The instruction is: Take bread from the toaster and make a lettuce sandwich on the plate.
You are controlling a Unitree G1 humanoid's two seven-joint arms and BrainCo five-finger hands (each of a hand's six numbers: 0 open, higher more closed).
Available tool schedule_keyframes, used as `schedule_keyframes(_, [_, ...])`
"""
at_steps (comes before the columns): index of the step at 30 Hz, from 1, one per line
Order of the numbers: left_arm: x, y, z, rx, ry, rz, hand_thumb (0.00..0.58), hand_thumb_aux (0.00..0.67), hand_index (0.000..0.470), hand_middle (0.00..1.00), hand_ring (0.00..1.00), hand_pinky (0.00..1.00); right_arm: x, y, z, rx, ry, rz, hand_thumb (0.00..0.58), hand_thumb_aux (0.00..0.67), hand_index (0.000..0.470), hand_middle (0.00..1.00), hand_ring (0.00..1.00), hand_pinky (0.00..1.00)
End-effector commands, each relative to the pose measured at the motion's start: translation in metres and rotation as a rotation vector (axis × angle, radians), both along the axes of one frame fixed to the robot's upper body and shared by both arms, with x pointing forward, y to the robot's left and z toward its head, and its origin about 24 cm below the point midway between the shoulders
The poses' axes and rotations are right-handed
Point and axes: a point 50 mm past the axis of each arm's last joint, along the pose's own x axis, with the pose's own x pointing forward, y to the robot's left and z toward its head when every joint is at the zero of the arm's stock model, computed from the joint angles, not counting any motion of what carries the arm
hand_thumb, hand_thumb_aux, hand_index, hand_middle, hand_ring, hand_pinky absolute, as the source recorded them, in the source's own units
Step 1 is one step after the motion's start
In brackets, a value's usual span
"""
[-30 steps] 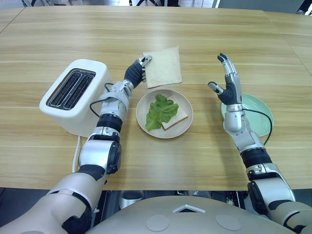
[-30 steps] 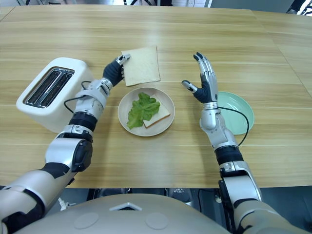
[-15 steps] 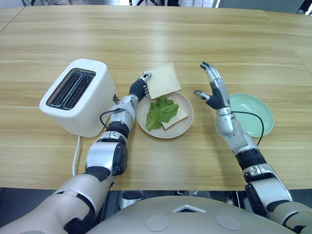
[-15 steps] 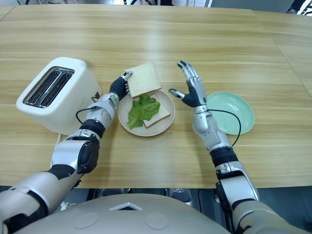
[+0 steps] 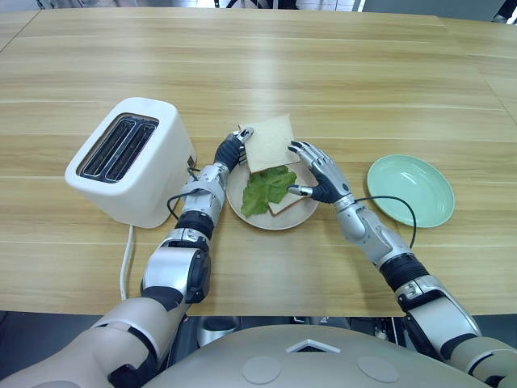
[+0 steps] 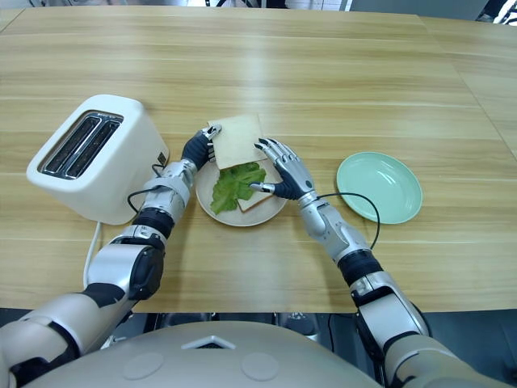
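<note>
- left hand (image 5: 229, 150) sits just past the left rim of the beige plate (image 5: 272, 225), fingers pinched on the left edge of the top bread slice (image 5: 271, 141)
- top bread slice is held tilted, near edge lower, over the back half of the plate; its near edge overlaps the far tip of the lettuce (image 5: 265, 187), can't tell if they touch
- right hand (image 5: 319, 171) hovers over the right side of the plate, palm down, fingers (image 6: 275, 149) spread and loosely curved, gripping nothing
- fingertips of the right hand are right at the right edge of the held slice; contact can't be confirmed from either eye view
- lettuce leaf lies on the bottom bread slice (image 5: 284, 204), which rests flat in the plate; the leaf covers most of it and hangs off its left side, only the near right corner of the bread shows
- toaster (image 5: 129, 158) stands on the table (image 5: 323, 73) left of the plate, near the left forearm, slots facing up, white cord (image 5: 125, 259) trailing to the near table edge
- green plate (image 5: 410, 190) sits to the right, well apart from the beige plate, outside the right forearm
</note>
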Motion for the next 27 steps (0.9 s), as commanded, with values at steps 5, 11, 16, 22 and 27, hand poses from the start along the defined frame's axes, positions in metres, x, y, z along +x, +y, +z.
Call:
schedule_keyframes(5, [-0.010,-0.002,0.002,0.065,-0.072,-0.016,0.580,0.670,0.460,1.00,1.00,1.00,-0.002,0.003,-0.011,-0.038,0.043,-0.003,0.000,0.000,0.000,0.00,0.00,0.00])
schedule_keyframes(11, [-0.019,0.001,0.013,0.140,-0.159,0.004,0.580,0.670,0.460,1.00,1.00,1.00,-0.002,0.005,-0.012,-0.041,0.043,-0.004,0.000,0.000,0.000,0.00,0.00,0.00])
schedule_keyframes(16, [-0.023,0.008,0.019,0.141,-0.177,0.056,0.580,0.670,0.460,1.00,1.00,1.00,-0.004,0.004,-0.008,-0.014,0.025,-0.006,0.000,0.000,0.000,0.00,0.00,0.00])
schedule_keyframes(22, [-0.032,0.008,0.027,0.134,-0.191,0.058,0.580,0.670,0.460,1.00,1.00,1.00,-0.001,-0.010,0.009,0.105,-0.071,-0.096,0.000,0.000,0.000,0.00,0.00,0.00])
schedule_keyframes(27, [-0.037,0.008,0.034,0.119,-0.189,0.054,0.580,0.670,0.460,1.00,1.00,1.00,0.000,-0.020,0.019,0.169,-0.128,-0.147,0.000,0.000,0.000,0.00,0.00,0.00])
